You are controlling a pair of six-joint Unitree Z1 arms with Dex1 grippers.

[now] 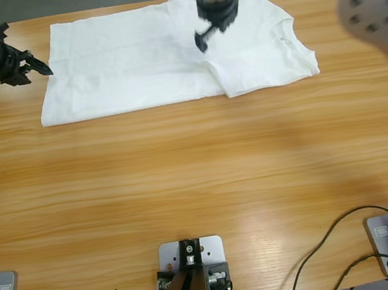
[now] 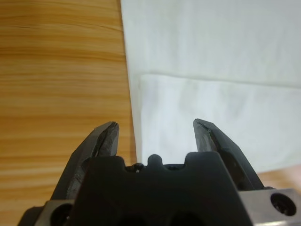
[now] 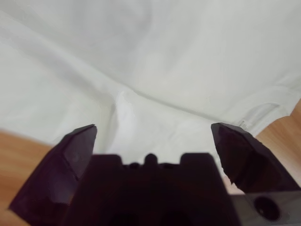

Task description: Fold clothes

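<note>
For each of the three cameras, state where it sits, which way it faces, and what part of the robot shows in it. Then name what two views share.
High view: fixed above, looking down on the wooden table and white T-shirt; both arms show.
Left wrist view: on the left arm, looking along the open left gripper at the shirt's edge and bare wood.
Right wrist view: on the right arm, looking along the open right gripper down onto the shirt.
Shared: all three show the T-shirt; the high view also shows the left gripper at its edge and the right gripper over it.

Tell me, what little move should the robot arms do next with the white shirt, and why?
Probably the left gripper should slide a little further onto the T-shirt edge and close. Its fingers are open above the shirt's edge, nothing pinched yet. The right gripper hovers open over the collar end, so neither holds cloth for a fold.
</note>
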